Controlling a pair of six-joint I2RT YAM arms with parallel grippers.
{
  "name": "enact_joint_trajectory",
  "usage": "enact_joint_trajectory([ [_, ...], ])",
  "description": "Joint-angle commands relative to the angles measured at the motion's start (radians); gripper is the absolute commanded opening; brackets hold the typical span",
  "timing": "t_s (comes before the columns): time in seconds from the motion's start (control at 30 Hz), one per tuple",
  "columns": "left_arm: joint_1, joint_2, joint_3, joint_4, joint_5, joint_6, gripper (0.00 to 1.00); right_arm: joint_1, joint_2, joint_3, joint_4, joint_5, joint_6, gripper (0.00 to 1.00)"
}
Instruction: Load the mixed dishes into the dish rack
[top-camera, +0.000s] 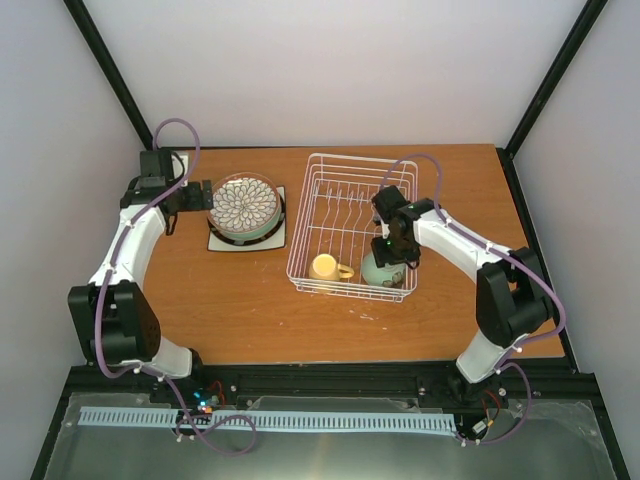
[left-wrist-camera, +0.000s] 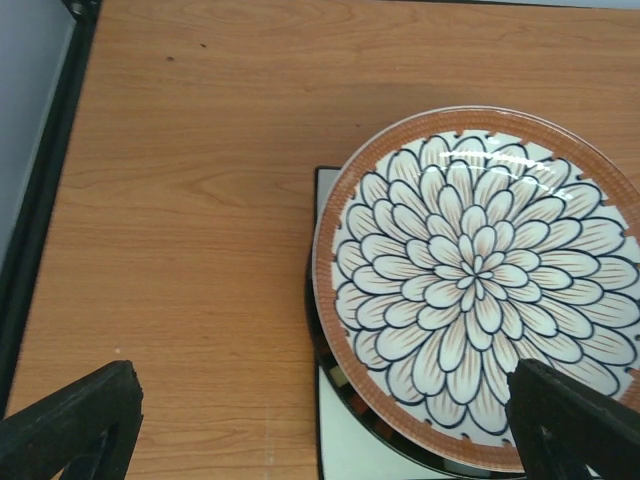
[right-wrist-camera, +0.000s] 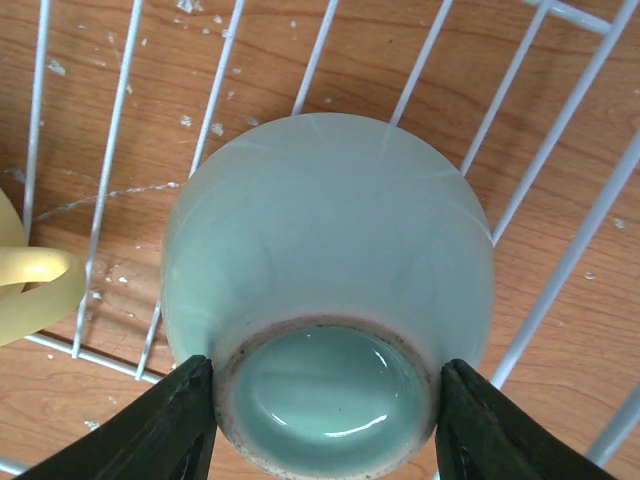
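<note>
**Bowl set in the rack, grip not yet released**

Brown wood worktop (top-camera: 250, 320) between pale walls carries everything. The right jaws reach down into the near end of the white wire rack (top-camera: 345, 154). They are clamped on the green bowl (right-wrist-camera: 320, 230), one pad on either side of its foot ring. The bowl sits upside down between them. Its rim seems to be on the rack's floor wires, though I can't see the contact itself. A yellow mug (top-camera: 324, 267) lies in the rack just to the left of these jaws, close to the bowl but not touching it.

The left jaws are spread wide and hold nothing. They hang over a stack of plates outside the rack. The flowered plate (left-wrist-camera: 475, 280) on top lies mostly toward their right-hand side, with bare wood under the other side. A square white plate (left-wrist-camera: 345, 435) is at the bottom of the stack.

The step in hand looks like letting the bowl go. To do it well, be sure the rim is resting before easing the grip. Open only enough to clear the foot, then lift straight up so neither pad drags the bowl or knocks the mug. The left jaws would need to shift until the plate's edge lies between them.
</note>
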Motion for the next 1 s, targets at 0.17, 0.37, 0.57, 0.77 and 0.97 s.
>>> enact_joint_trajectory([
  [0.17,-0.001,0.035,-0.039,0.001,0.098,-0.065,1.0,0.004,-0.044,0.031,0.038,0.056,0.018,0.82],
  [0.37,-0.001,0.042,-0.036,-0.001,0.088,-0.066,1.0,0.001,-0.049,0.023,0.049,0.062,0.013,0.96],
  [0.57,0.001,0.045,-0.025,-0.004,0.084,-0.079,1.0,-0.072,-0.043,-0.022,0.068,0.047,-0.002,0.94],
  [0.77,0.006,0.056,-0.051,0.019,0.1,-0.091,1.0,-0.173,-0.018,-0.08,0.126,0.044,-0.017,0.94],
  [0.97,0.014,0.083,-0.078,0.028,0.105,-0.09,1.0,-0.233,0.013,-0.069,0.137,0.067,-0.012,0.93],
])
